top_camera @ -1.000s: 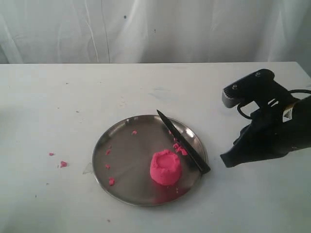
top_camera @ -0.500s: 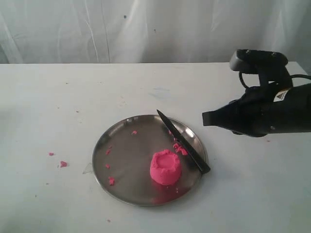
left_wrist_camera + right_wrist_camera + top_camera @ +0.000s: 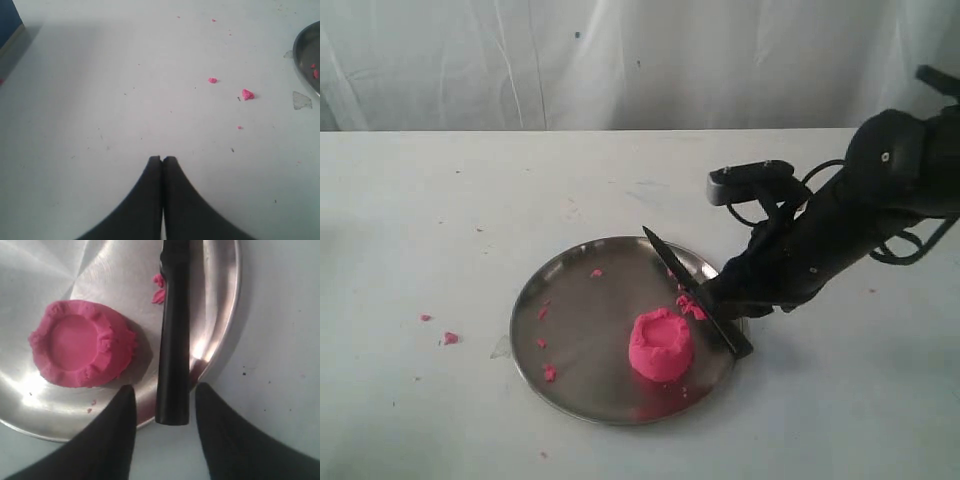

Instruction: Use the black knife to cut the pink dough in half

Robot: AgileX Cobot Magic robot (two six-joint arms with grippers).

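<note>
The pink dough is one round lump with a dented top, lying on the round steel plate. Across the plate's right rim rests the black knife, blade pointing to the back, handle end jutting over the rim. My right gripper is open just above the handle end, one finger on each side and neither touching it. In the exterior view the right arm reaches down to the handle from the right. My left gripper is shut and empty, over bare table.
Small pink crumbs lie on the plate and on the white table to its left. The plate's rim shows at the edge of the left wrist view. A white curtain hangs behind the table.
The right arm swung in from the right and came down over the knife handle. Its fingers, shut before, now stand apart. Dough, knife and plate have not moved.
</note>
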